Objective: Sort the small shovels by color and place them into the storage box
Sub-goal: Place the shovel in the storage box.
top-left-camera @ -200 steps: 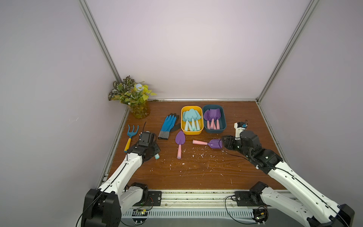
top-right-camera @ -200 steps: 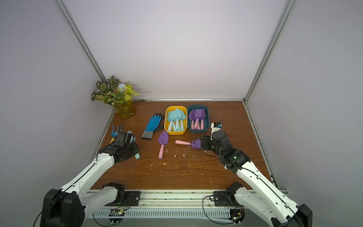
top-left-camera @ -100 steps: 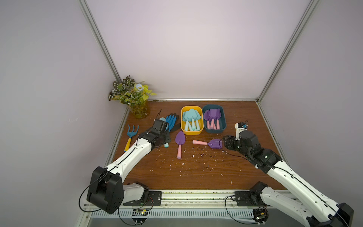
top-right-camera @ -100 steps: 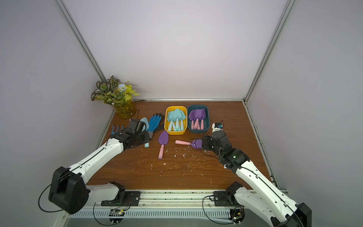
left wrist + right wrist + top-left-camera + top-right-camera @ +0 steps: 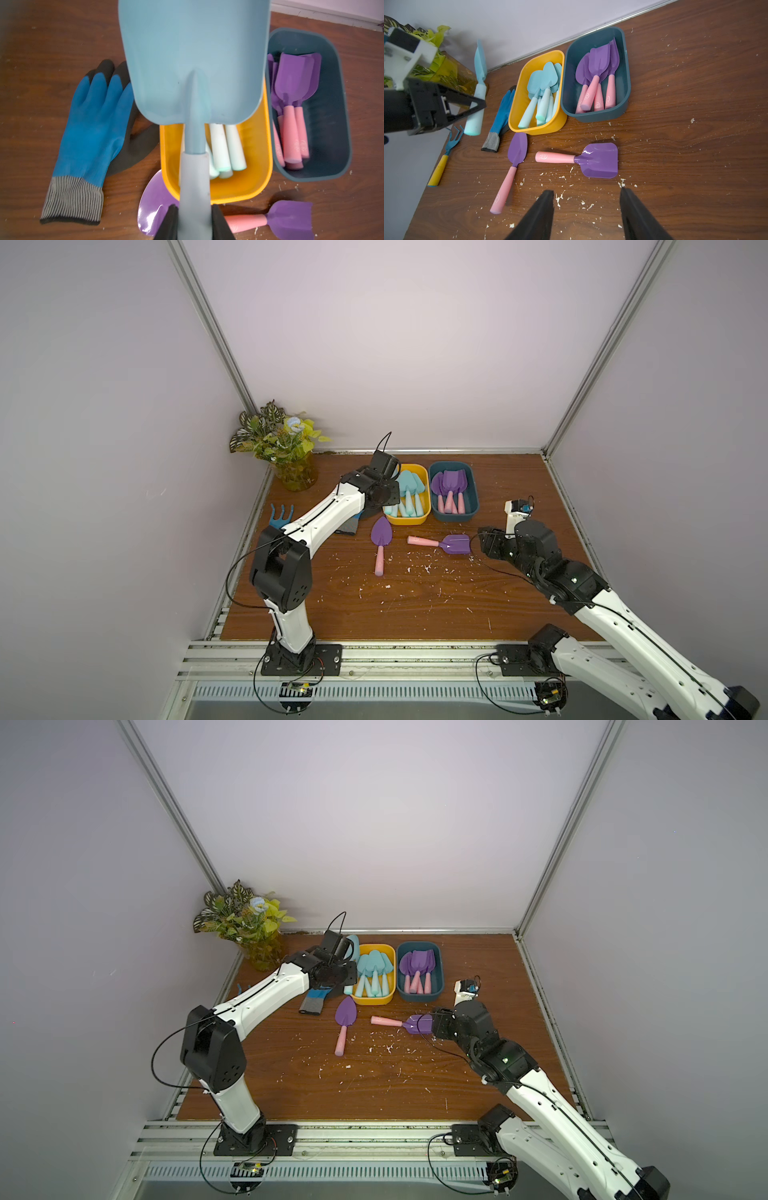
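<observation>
My left gripper [image 5: 194, 218] is shut on the handle of a pale aqua shovel [image 5: 195, 52], which it holds above the near-left end of the yellow box [image 5: 239, 191]. The right wrist view shows this held aqua shovel [image 5: 478, 83] upright beside the yellow box [image 5: 517, 99], which contains several aqua shovels. The dark teal box [image 5: 455, 517] holds several purple shovels with pink handles. On the table lie a pointed purple shovel [image 5: 381, 533] and a square-bladed purple shovel [image 5: 455, 544]. My right gripper [image 5: 585, 190] is open, held high above the table.
A blue and grey glove [image 5: 93, 124] lies left of the yellow box. Further left lies a blue rake with a yellow handle [image 5: 446, 149]. A potted plant [image 5: 286, 448] stands in the back left corner. White crumbs [image 5: 415, 568] litter the wooden table.
My left arm has swung from the front left of the table back and right to the yellow box, carrying the aqua shovel. The right arm has barely moved.
</observation>
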